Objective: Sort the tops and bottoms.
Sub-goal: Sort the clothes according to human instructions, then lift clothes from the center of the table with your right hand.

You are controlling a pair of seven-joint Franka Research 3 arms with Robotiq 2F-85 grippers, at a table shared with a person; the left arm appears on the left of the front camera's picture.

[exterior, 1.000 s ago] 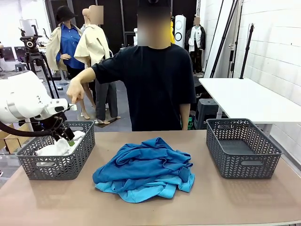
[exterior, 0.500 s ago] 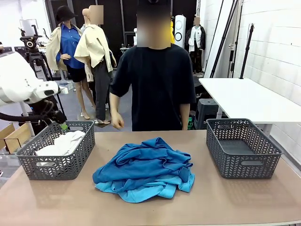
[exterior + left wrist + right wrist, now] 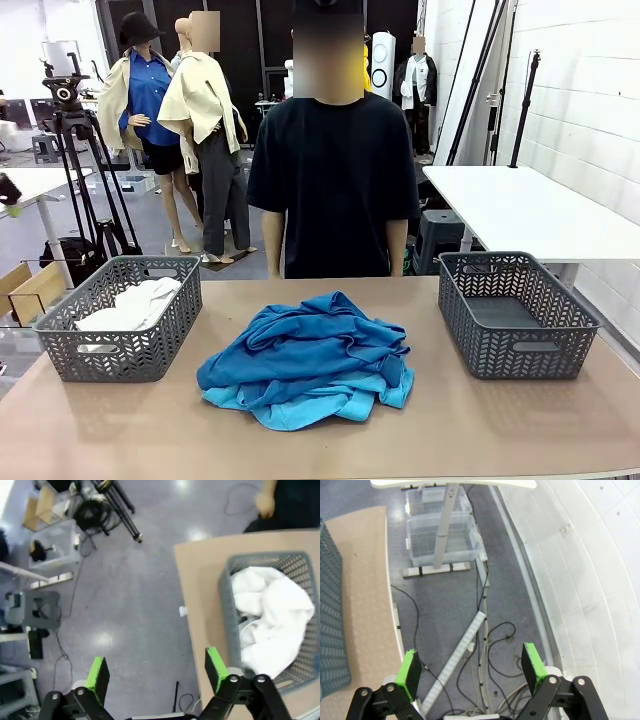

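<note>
A heap of tops lies mid-table: royal-blue shirts [image 3: 305, 345] on top of sky-blue ones [image 3: 300, 405]. A white top [image 3: 130, 305] rests in the grey basket [image 3: 120, 352] at the table's left; it shows as white cloth [image 3: 272, 617] inside the basket [image 3: 227, 605] in the left wrist view. My left gripper [image 3: 155, 670] hangs open over the floor beside the table's left edge, nothing between its green pads. My right gripper [image 3: 472, 670] is open and empty above the floor off the table's right edge.
An empty grey basket [image 3: 515, 312] stands at the table's right; its wall [image 3: 330, 630] shows in the right wrist view. A person in a black shirt [image 3: 335, 185] stands at the far side, arms down. Cables and clear bins [image 3: 442, 535] lie on the floor.
My left arm has drawn back from over the left basket and almost left the front view. The person's raised arm has dropped to their side. The white top stays in the basket.
</note>
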